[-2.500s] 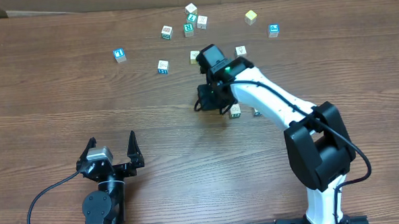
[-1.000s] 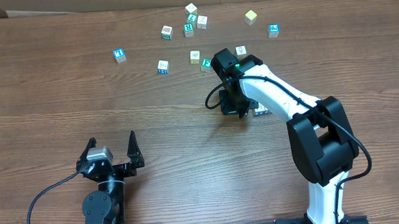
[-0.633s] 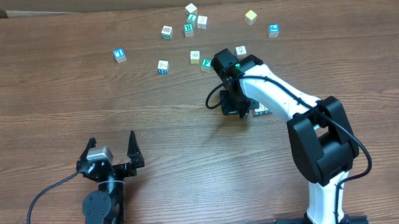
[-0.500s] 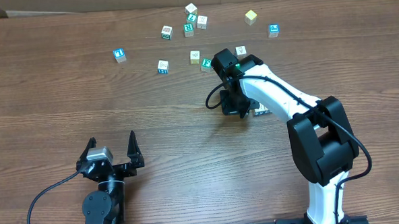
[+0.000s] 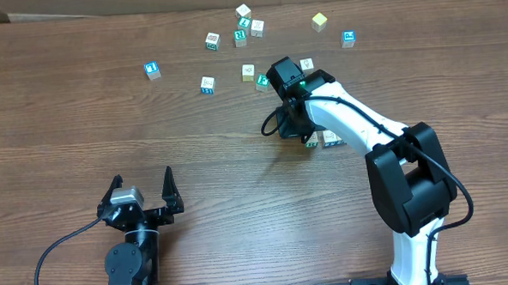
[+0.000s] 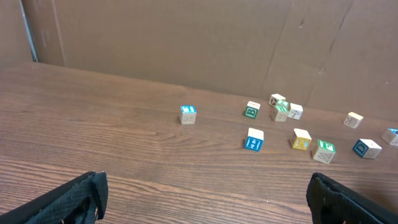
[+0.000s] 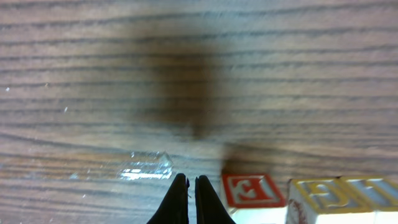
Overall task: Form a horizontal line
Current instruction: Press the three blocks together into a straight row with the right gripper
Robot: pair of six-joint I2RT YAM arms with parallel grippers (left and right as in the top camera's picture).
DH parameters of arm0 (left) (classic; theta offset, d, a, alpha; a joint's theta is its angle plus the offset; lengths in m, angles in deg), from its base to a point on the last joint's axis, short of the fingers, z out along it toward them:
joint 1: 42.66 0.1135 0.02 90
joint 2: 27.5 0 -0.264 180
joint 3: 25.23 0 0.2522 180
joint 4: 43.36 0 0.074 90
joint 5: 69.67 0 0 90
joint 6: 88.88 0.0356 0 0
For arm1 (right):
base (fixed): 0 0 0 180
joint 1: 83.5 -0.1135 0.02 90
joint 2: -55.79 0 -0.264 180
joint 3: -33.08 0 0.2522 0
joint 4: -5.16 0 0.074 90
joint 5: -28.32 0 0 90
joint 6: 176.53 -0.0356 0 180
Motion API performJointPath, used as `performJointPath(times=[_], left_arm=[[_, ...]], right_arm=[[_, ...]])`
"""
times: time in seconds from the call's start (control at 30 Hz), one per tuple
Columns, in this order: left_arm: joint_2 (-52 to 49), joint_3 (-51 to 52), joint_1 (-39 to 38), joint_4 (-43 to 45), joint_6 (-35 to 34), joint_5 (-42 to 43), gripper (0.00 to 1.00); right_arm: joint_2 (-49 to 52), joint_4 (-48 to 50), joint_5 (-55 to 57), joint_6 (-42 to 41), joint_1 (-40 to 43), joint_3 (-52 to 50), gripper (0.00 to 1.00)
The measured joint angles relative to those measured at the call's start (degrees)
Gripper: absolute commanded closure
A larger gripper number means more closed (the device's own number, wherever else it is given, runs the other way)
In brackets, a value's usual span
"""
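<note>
Wood-grain counter [image 5: 81, 124] carries all items; a brown cardboard wall [image 6: 186, 43] closes the far side.

1. Left pincer [image 5: 143, 176]: parked at the near edge, well apart from the work, fingers spread and empty.

2. Right pincer [image 7: 188, 198]: tips clenched together on nothing, low over the counter at mid-depth.

3. The horizontal line [image 7: 323, 196]: lies just to the right of the right pincer's tips. Its end cube, with a red-marked face [image 7: 252, 190], sits just beside the tips; contact cannot be confirmed. A cream cube with blue marks stands a small gap from it on the side away from the pincer. Overhead shows 3 cubes; the arm hides the rest, so the count is unconfirmed.

4. Loose cubes [image 5: 207, 84]: scattered beyond the right pincer, toward the wall.

Assessment: the step in hand appears to be nudging the row's end cube into line with shut tips.

Recommendations:
- Meet the end face low and square, so the cube slides rather than twists.
- Push slowly along the row's axis; an off-centre push could buckle the row.
- Keep the tips clear of the counter.
</note>
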Motion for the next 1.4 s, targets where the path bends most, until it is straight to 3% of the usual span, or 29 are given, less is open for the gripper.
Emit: performJointPath(times=[0.33, 1.4], left_arm=[[0.0, 0.0, 0.0, 0.0, 0.0, 0.0, 0.00], [0.0, 0.0, 0.0, 0.0, 0.0, 0.0, 0.00]], right_arm=[[0.0, 1.2, 4.6, 0.4, 0.6, 0.0, 0.96], [0.0, -3.2, 2.9, -0.6, 2.7, 0.0, 0.96]])
